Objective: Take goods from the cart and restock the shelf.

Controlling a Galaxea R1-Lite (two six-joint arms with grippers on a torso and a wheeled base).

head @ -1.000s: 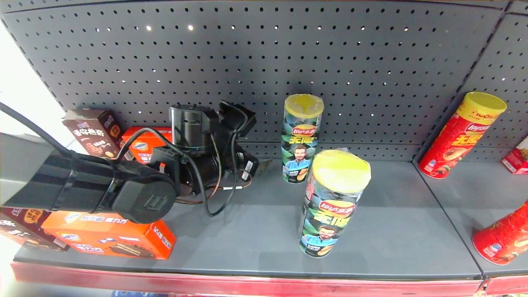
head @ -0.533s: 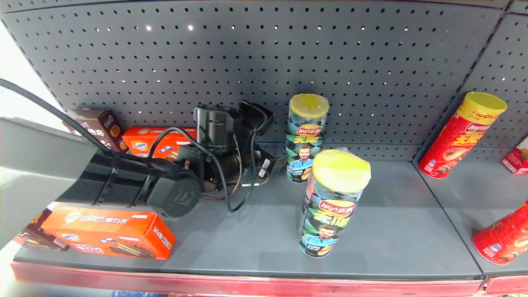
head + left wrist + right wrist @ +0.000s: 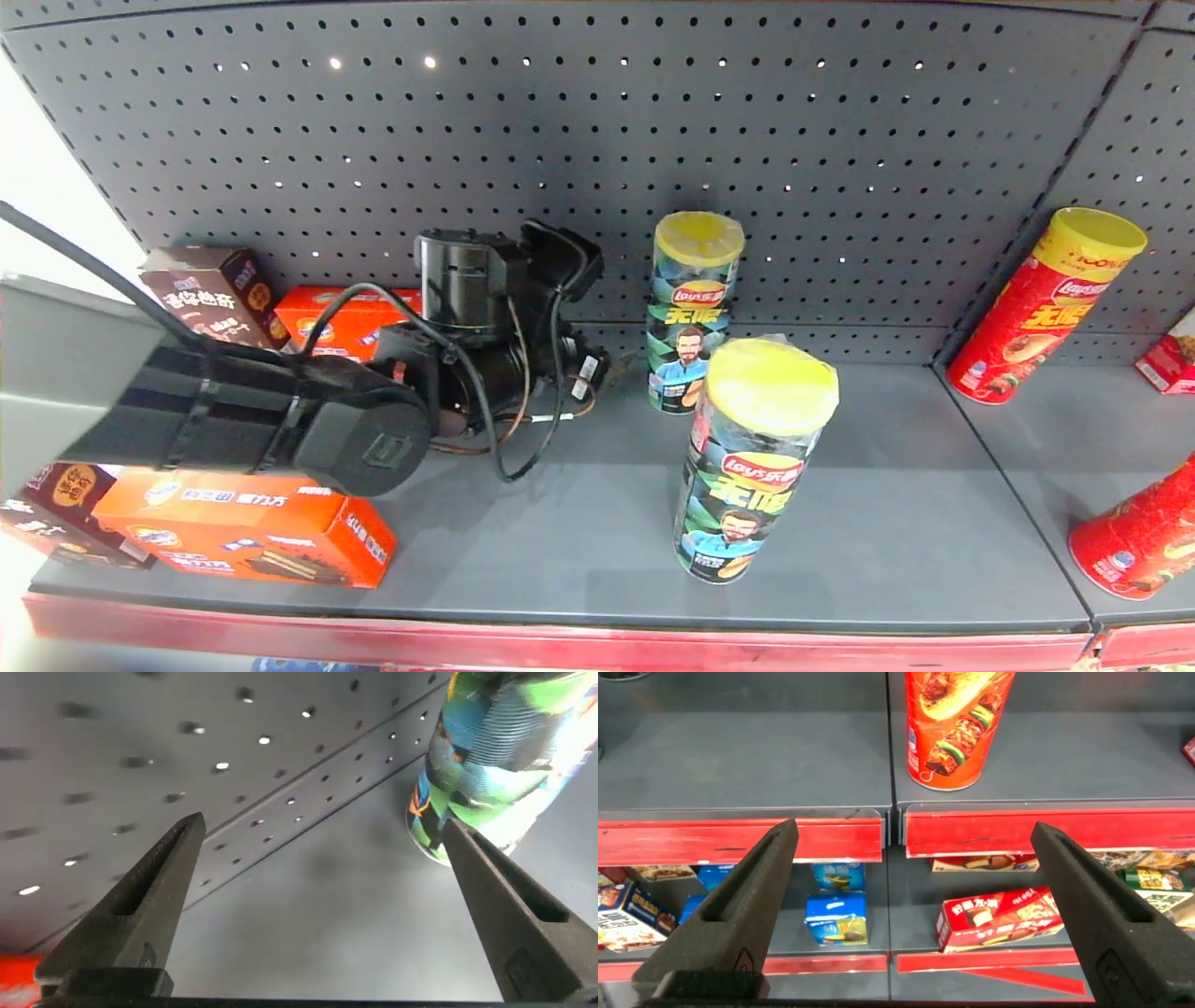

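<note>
Grey shelf [image 3: 887, 523]. On its left, orange box [image 3: 252, 537] at the front edge. In the middle, two upright green cans: front can [image 3: 752, 457] near the edge, rear can [image 3: 693, 313] against the back panel. Left gripper [image 3: 322, 831] just beside the rear can, spread wide, empty. Right gripper [image 3: 913, 831] likewise agape and empty, facing a red can [image 3: 952, 728].

bg: we see dk-grey pegboard back panel [image 3: 597, 140], light thru a few holes | grey shelf [image 3: 579, 532] deck w/ red front strip [image 3: 560, 646] | white glare [image 3: 23, 168] at far left | we note lower tiers [image 3: 785, 765] below, same grey + red.
</note>
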